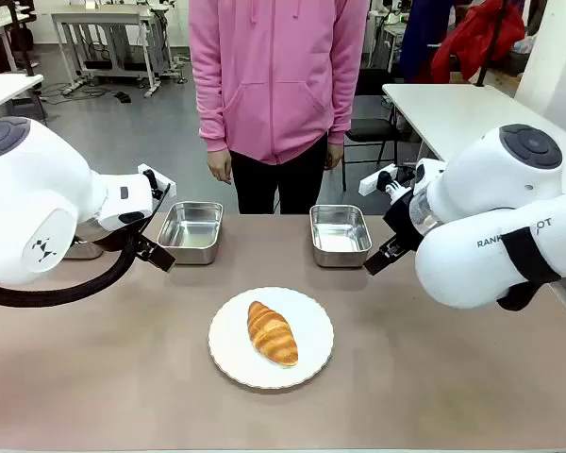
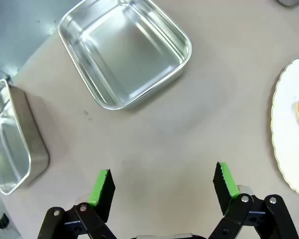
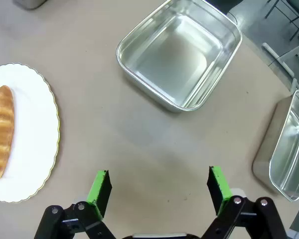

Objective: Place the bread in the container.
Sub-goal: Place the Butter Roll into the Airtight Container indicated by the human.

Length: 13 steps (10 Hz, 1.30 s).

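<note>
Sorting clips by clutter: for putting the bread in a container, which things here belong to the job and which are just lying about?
Job: croissant; left steel pan and right steel pan, either a possible target.
Lying about: white plate under the croissant; far-left pan; far-right pan; person standing opposite.

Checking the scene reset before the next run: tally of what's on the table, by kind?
Steel pans: 4 (left-centre pan, right-centre pan, far-left pan, far-right pan), all empty
White plate: 1
Croissant: 1, on the plate
Total: 6
</note>
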Each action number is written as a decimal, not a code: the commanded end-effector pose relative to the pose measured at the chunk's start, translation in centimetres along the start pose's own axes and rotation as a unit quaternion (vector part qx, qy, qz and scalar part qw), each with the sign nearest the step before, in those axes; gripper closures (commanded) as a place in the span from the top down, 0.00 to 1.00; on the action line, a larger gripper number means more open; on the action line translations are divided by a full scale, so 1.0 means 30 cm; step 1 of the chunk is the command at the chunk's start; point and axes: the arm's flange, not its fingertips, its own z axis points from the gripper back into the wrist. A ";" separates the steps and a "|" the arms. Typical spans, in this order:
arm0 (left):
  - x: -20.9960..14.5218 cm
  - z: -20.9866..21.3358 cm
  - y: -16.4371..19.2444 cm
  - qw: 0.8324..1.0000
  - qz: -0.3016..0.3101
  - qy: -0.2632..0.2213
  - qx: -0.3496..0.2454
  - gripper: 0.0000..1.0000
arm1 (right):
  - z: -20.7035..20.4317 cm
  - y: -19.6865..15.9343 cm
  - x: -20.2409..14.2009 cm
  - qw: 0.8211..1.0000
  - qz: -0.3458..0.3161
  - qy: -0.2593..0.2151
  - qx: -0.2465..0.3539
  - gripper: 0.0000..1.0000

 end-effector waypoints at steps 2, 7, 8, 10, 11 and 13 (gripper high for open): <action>0.000 0.000 0.000 1.000 0.000 0.000 0.000 1.00 | 0.000 0.000 0.000 1.000 0.000 0.000 0.000 1.00; 0.000 0.000 0.000 1.000 0.000 0.000 0.000 1.00 | 0.000 0.000 0.000 1.000 0.000 0.000 0.000 1.00; 0.000 0.000 0.000 1.000 0.000 0.000 0.000 1.00 | 0.000 0.000 0.000 1.000 0.000 0.000 0.000 1.00; 0.028 0.079 0.068 1.000 0.005 -0.023 -0.014 1.00 | 0.063 -0.050 0.062 1.000 0.003 -0.012 0.012 1.00; 0.058 0.164 0.148 0.999 0.009 -0.036 -0.040 1.00 | 0.143 -0.121 0.104 1.000 0.000 -0.022 0.017 1.00; 0.109 0.321 0.312 0.996 -0.005 -0.041 -0.073 1.00 | 0.287 -0.288 0.136 0.999 -0.007 -0.038 0.028 1.00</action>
